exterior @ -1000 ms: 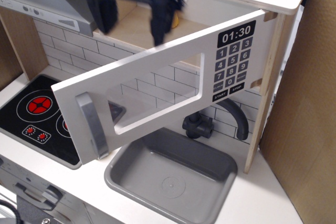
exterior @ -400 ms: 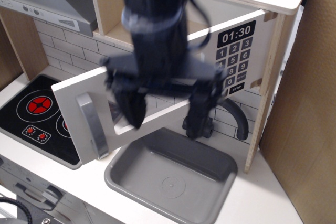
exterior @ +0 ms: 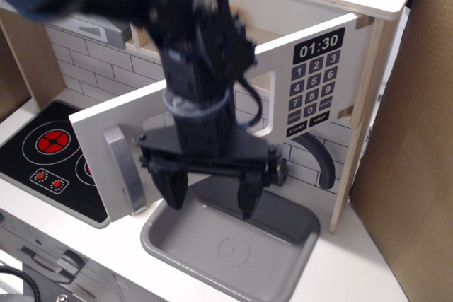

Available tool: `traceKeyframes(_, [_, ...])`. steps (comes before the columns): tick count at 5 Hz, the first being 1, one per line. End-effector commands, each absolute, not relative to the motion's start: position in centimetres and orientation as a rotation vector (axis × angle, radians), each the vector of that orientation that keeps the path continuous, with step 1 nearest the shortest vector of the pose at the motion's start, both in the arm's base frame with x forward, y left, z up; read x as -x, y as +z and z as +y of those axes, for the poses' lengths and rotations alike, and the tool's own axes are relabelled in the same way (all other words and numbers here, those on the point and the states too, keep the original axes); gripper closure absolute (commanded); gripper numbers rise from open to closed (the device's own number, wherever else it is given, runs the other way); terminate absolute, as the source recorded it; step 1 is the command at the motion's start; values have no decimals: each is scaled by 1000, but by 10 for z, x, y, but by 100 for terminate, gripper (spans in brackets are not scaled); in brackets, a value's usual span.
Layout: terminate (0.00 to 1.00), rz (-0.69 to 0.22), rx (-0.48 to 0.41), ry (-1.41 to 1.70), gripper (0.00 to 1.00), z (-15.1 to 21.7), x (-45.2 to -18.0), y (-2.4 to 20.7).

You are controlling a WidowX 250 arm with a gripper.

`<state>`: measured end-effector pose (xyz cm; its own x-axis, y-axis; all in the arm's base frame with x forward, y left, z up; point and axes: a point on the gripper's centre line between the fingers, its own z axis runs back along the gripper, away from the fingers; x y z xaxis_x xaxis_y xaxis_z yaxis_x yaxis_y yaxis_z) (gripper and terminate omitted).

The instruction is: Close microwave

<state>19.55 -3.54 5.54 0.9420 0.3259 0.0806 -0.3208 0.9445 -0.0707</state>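
The toy microwave's white door [exterior: 297, 61] stands swung wide open toward me, with its grey bar handle [exterior: 125, 169] at the left end and the black keypad panel [exterior: 317, 83] reading 01:30 at the right, hinge end. My black gripper [exterior: 210, 197] hangs in front of the door's window, fingers pointing down over the sink, just right of the handle. Its jaws are spread apart and hold nothing. My arm hides most of the clear window and the microwave's inside.
A grey sink basin [exterior: 290, 245] lies below the gripper, with a dark faucet [exterior: 324, 164] behind it. A black stovetop with red burners [exterior: 42, 150] is at left, a grey slanted range hood [exterior: 92, 26] above it. A cardboard wall [exterior: 410, 146] stands at right.
My arm came down from above the microwave, past the door's front, to hang low over the sink. The door has not moved.
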Motion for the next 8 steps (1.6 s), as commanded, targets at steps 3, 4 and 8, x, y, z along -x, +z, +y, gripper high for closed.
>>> traceKeyframes(3, [0, -359, -55, 368, 0, 44, -257, 74])
traceKeyframes(4, [0, -391, -67, 405, 0, 60, -280, 79])
traceKeyframes(8, [0, -428, -99, 462, 0, 84, -324, 73])
